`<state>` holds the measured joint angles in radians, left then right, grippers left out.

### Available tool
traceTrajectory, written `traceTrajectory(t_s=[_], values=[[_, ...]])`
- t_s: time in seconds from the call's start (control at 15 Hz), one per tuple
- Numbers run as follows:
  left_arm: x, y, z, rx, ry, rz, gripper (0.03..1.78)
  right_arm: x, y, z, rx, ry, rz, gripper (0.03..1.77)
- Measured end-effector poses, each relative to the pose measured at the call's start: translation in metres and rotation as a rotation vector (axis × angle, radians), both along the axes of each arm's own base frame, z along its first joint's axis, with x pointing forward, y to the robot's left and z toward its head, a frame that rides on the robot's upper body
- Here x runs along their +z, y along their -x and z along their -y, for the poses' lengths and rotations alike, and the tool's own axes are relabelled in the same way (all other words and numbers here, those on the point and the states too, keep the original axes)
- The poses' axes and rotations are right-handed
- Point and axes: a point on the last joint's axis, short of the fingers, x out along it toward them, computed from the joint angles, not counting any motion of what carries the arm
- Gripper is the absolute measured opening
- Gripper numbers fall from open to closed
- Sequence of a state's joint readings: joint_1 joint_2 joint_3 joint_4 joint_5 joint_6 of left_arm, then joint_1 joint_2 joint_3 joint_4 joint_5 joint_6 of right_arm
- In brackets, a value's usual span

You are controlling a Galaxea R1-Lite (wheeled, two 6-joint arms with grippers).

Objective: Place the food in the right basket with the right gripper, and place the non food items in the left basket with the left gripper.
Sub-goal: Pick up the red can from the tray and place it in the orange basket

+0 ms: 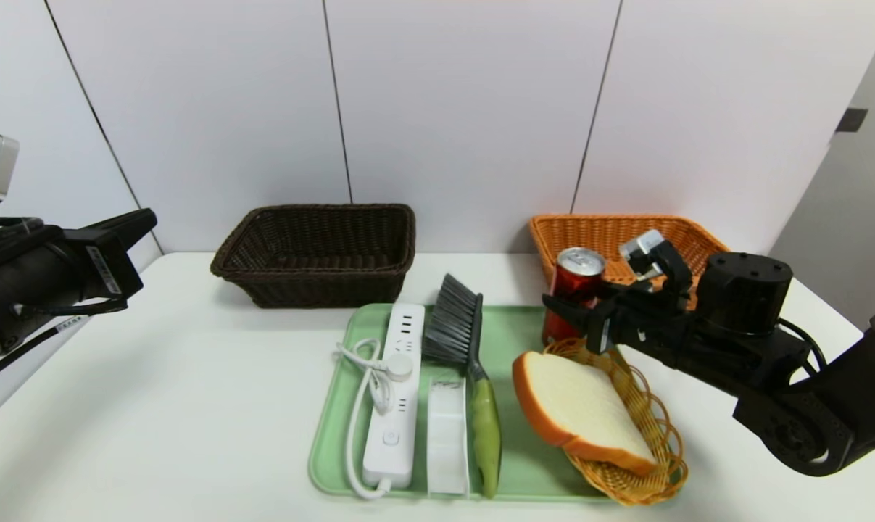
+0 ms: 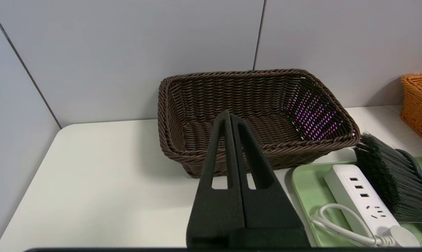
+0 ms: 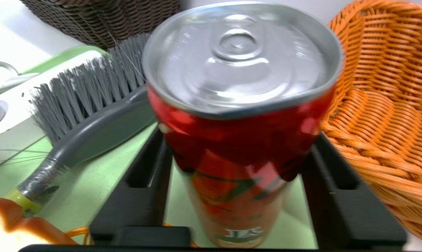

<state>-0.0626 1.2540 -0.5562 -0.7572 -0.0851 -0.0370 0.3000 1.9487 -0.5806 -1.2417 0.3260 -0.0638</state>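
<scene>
The red can (image 1: 573, 290) stands upright at the back right corner of the green tray (image 1: 517, 464), long axis vertical, silver lid and pull tab facing up. It sits just in front of the orange basket (image 1: 611, 230) and behind the small wicker tray (image 1: 647, 471) that carries the bread slice (image 1: 578, 406).

The right gripper (image 1: 578, 315) reaches in level from the right, one finger on each side of the can's body. In the right wrist view the fingers (image 3: 146, 175) flank the can's sides, not yet clamped on it. The can's base appears to rest on the tray.

The left gripper (image 2: 230, 120) hovers at the left table edge, fingers pressed together with nothing between them, pointing toward the dark brown basket (image 1: 314, 250).

On the tray, the power strip (image 1: 396, 395), white box (image 1: 447, 435) and brush (image 1: 466, 362) lie lengthwise front to back, the brush's bristles at the far end.
</scene>
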Motion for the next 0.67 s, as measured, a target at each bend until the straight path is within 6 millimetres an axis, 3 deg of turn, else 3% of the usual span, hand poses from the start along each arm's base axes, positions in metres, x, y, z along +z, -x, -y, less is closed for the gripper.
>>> traceTrajectory(t_s=[0.4,0.67], values=[[-0.002,0.005,0.0,0.0,-0.005,-0.003,0.04,0.003,0.003,0.001,-0.002,-0.005,0.006,0.93],[-0.003,0.006,0.0,0.0,-0.005,-0.002,0.04,0.029,0.015,0.004,0.006,-0.025,0.073,0.93]])
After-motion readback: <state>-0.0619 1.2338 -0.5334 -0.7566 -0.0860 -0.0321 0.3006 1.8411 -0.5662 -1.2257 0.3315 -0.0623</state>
